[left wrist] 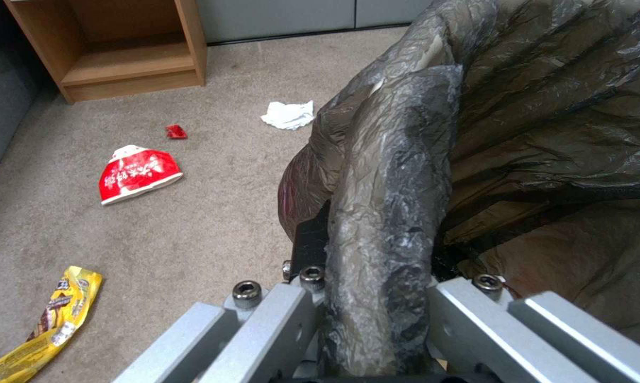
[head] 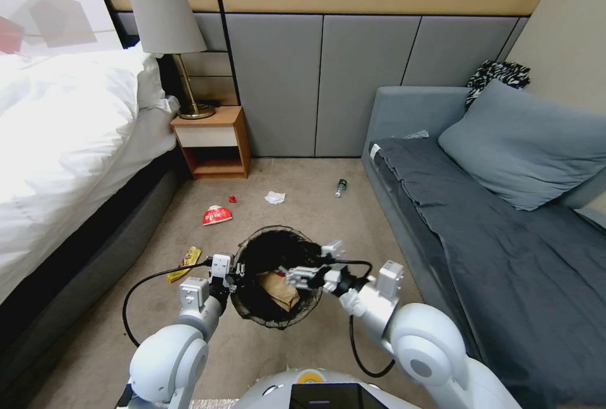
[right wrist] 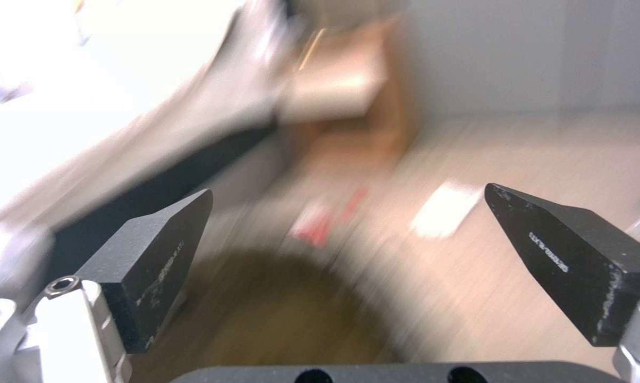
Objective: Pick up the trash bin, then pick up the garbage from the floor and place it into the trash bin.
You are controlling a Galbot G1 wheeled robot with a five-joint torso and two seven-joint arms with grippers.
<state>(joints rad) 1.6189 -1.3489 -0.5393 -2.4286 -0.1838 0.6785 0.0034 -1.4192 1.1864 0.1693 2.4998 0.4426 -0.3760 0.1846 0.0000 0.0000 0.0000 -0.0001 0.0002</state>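
Left gripper clenched on trash bin rim only; right gripper released over bin, brown bag inside. Risked bin tipping or liner slipping from one-sided grip. Crushed cup, tissue left beyond bin.

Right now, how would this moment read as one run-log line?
left gripper: shut on trash bin rim | right gripper: open above bin | in bin: brown paper bag | floor: red-and-white cup, tissue, bottle

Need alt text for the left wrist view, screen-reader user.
The left gripper is clamped on the bag-lined rim of the trash bin, which holds a brown paper bag. Scattered on the beige carpet are a crushed red-and-white cup, a white tissue, a small red scrap and a yellow snack wrapper, near a wooden nightstand.
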